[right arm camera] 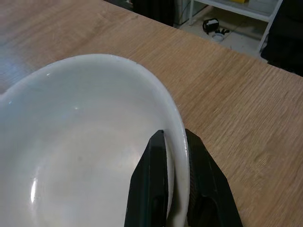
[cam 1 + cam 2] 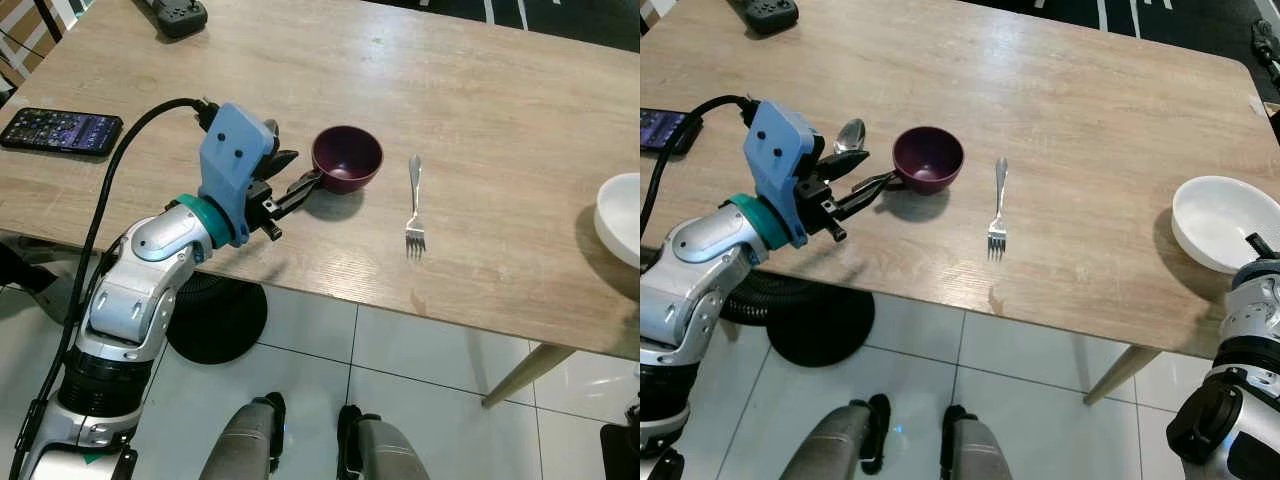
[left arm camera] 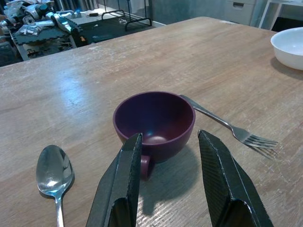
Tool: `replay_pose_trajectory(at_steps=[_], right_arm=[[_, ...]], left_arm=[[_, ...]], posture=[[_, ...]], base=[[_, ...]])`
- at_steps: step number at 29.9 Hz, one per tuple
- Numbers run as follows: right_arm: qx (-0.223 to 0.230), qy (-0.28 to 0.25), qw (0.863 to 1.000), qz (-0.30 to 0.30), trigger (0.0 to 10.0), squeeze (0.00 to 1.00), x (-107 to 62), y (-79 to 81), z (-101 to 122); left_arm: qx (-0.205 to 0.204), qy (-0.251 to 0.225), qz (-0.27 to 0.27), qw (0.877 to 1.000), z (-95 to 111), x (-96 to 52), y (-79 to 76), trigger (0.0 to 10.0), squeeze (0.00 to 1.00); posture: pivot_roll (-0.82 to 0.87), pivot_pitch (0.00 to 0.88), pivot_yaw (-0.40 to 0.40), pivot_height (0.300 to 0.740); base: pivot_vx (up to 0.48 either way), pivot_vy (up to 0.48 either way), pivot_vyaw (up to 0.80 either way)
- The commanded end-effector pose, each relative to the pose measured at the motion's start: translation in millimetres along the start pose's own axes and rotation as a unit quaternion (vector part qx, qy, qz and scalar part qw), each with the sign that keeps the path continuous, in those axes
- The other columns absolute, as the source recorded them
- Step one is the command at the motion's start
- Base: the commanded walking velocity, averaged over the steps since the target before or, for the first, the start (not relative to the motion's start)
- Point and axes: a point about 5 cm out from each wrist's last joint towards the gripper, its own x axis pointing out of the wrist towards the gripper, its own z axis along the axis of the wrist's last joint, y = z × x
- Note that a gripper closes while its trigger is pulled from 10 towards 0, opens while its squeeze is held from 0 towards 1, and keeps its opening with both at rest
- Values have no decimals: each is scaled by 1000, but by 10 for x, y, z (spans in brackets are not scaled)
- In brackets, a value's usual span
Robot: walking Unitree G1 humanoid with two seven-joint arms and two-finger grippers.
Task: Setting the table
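Observation:
A dark purple cup (image 2: 347, 157) stands on the wooden table (image 2: 480, 100), its small handle turned toward me. My left gripper (image 3: 169, 137) is open at the cup's near side, one finger on each side of the handle, not gripping it. A silver spoon (image 2: 849, 135) lies left of the cup and a fork (image 2: 415, 205) lies to its right. At the table's right edge sits a white bowl (image 2: 1220, 222). My right gripper (image 1: 176, 165) is shut on the bowl's rim (image 1: 177, 118), one finger inside and one outside.
A black phone (image 2: 60, 130) lies at the table's left edge and a black device (image 2: 175, 15) at the far left corner. The table's near edge runs just under my left arm. A round black chair base (image 2: 215, 320) stands on the tiled floor below.

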Motion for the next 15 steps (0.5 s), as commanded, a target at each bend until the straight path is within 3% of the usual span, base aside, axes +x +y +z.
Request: replay_pose_trajectory(at_steps=[1, 5, 6, 7, 8, 11, 12, 13, 15], right_arm=[[-1, 13, 1000, 9, 0, 0, -10, -5, -58], [9, 23, 996, 91, 0, 0, -65, 244, -29], [13, 25, 991, 134, 10000, 0, -138, 418, -29], [13, 25, 991, 134, 10000, 0, -138, 418, -29], [24, 31, 980, 193, 10000, 0, -278, 674, -61], [30, 35, 976, 212, 10000, 0, -330, 760, -81], [50, 59, 967, 242, 10000, 0, -480, 1018, -255], [50, 59, 967, 242, 10000, 0, -480, 1018, -255], [63, 80, 958, 267, 10000, 0, -628, 1262, -426]], left_arm=[[-1, 1, -6, 1000, -9, -6, -39, 10000, 0], [-1, 0, -5, 1000, -4, -3, -34, 10000, 0], [-1, 0, -5, 1000, 2, -1, -32, 10000, 0], [-1, 0, -5, 1000, 2, -1, -32, 10000, 0], [-1, -3, -5, 1000, 14, 7, -32, 10000, 0], [-2, -4, -6, 1000, 19, 11, -33, 10000, 0], [-4, -10, -4, 1000, 54, 25, -22, 10000, 0], [-4, -10, -4, 1000, 54, 25, -22, 10000, 0], [-6, -16, 0, 1000, 91, 27, 1, 10000, 0]], posture=[[153, 147, 10, 740], [152, 147, 11, 740], [146, 150, 13, 740], [146, 150, 13, 740], [145, 150, 12, 740], [145, 150, 12, 740], [148, 150, 10, 740], [148, 150, 10, 740], [159, 154, 4, 740]], base=[[0, 0, 0], [0, 0, 0], [0, 0, 0], [0, 0, 0], [0, 0, 0], [0, 0, 0], [0, 0, 0], [0, 0, 0], [0, 0, 0]])
